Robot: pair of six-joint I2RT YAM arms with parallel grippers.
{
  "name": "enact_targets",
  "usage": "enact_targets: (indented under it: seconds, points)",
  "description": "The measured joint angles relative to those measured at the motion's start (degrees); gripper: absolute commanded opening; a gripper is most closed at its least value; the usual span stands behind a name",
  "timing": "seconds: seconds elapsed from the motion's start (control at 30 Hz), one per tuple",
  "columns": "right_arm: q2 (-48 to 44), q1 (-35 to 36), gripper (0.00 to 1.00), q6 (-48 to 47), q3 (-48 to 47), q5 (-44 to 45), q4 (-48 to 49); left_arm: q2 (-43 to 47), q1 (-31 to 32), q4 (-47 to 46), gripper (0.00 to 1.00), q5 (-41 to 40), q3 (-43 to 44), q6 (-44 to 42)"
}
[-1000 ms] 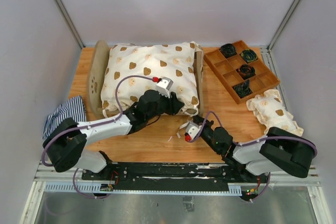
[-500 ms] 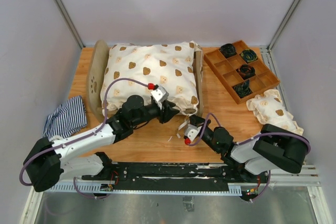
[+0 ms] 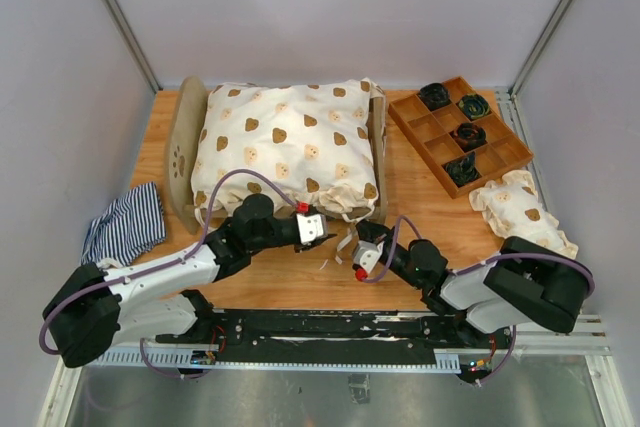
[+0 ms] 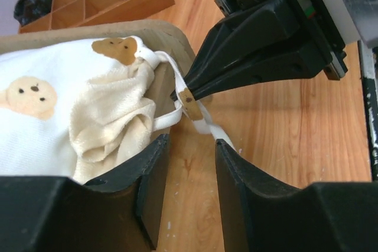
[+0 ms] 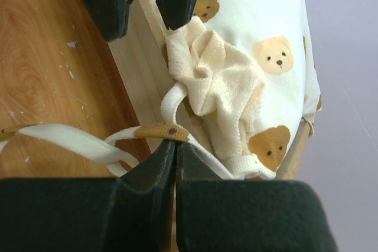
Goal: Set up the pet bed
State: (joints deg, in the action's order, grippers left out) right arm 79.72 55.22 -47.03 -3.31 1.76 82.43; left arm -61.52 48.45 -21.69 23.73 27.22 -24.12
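Wooden table (image 3: 300,282), white enclosure walls (image 3: 60,97). Pet bed (image 3: 185,147) far left-centre, bear-print cushion (image 3: 290,147) on it. Right fingers (image 5: 147,175) clenched on white tie (image 5: 77,141) at bed's near right corner; left fingers (image 4: 150,175) released beside it. Risk: thin tie slips from pinch, or pull drags cushion askew.

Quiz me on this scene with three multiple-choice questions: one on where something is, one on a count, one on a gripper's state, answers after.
1. The navy-and-white striped cloth lies: A. left of the light plywood pet bed; B. on the bed; C. at the far right.
2. Dark rolled bundles in the brown wooden compartment tray: A. two; B. four; C. six.
3. The right gripper has its jaws: A. wide open; B. shut on nothing; C. shut on a white fabric strap.
Answers: A, it sits beside the headboard; B, four compartments each hold one; C, the wrist view shows the strap pinched.
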Motion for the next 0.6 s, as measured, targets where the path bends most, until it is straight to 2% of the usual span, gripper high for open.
enact_targets:
  seconds: [0.33,0.6]
  points:
    - [-2.78,-0.94,0.00,0.00,0.02,-4.74,-0.94,-0.68,0.39,-0.70,0.45,1.92,0.11,-17.44]
    - [-4.22,-2.51,0.00,0.00,0.09,-5.68,-2.08,-7.96,2.25,-0.28,0.42,0.24,3.58,-25.11]
